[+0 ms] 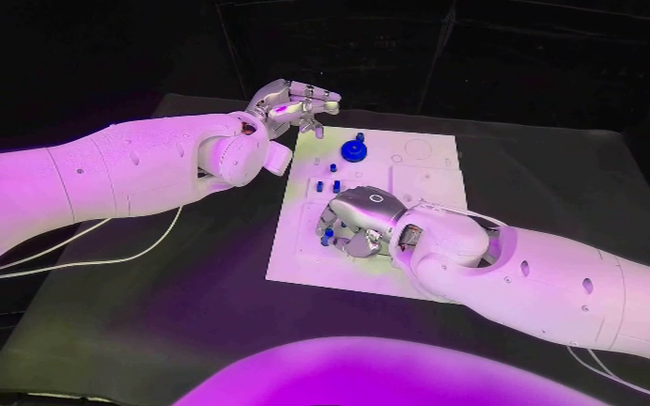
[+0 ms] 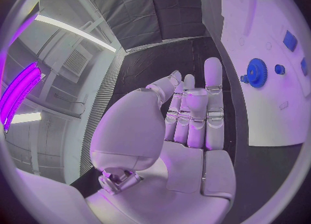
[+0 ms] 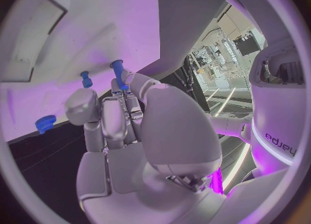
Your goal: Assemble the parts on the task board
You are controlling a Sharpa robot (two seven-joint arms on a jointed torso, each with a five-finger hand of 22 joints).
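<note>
right hand (image 1: 355, 226) low over the near half of the white task board (image 1: 305, 270), fingers curled down around a small blue peg (image 3: 119, 73) that the right wrist view shows pinched at the fingertips (image 3: 124, 86), its tip toward the plate; the low, knuckles-up pose suggests a part being steered toward a seat in the board. a second blue peg (image 3: 85, 79) stands just beside it on the board, apparently waiting its turn. further up the plate, a blue gear (image 1: 353, 149) sits mounted near the far edge, with a few short blue pieces (image 1: 327, 183) lying between it and the working hand. left hand (image 1: 287, 105) hangs off the board's far left corner, fingers partly curled, only one nearly straight, holding nothing, likely parked clear so the right arm has room. black table (image 1: 162, 284) lies beneath.
</note>
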